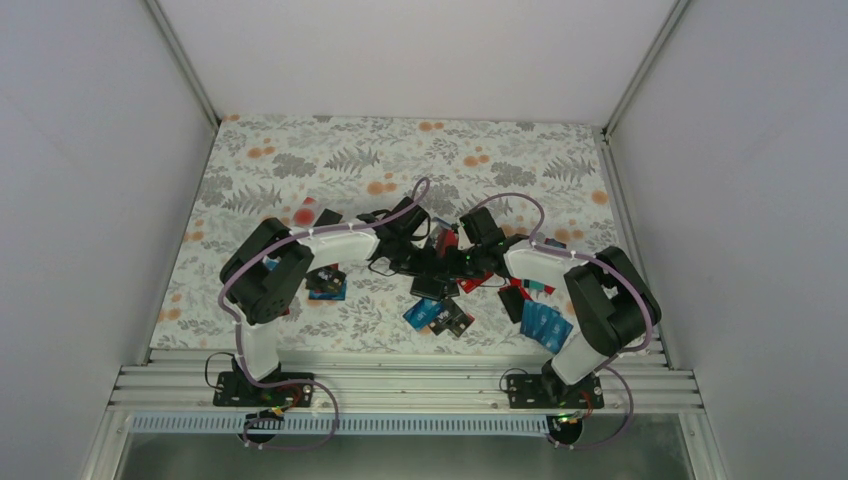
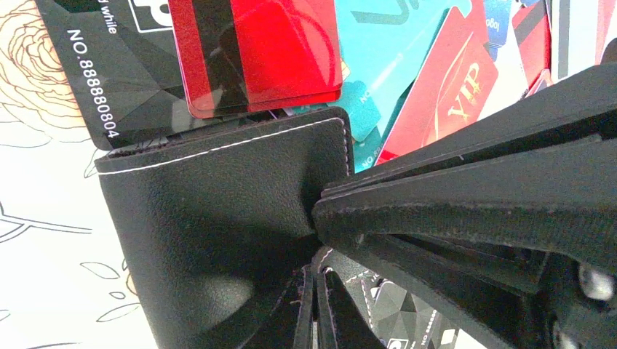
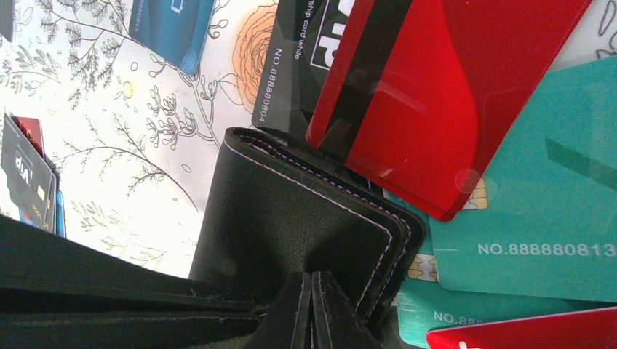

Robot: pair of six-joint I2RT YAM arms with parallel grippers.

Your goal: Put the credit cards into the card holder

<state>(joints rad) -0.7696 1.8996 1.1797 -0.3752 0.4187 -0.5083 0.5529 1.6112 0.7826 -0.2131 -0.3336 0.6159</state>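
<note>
both my arms meet at the card holder [image 2: 218, 211]
it lies among the credit cards [image 2: 262, 51]; both arms bend inward, and my left gripper [image 2: 314, 285] and right gripper [image 3: 313, 288] are each pinched tight on its edge.

Left arm [image 1: 335, 243] and right arm [image 1: 530, 262]: white links, black joints, purple cables [image 1: 424, 183] looped along, black base plates [image 1: 262, 388].
</note>
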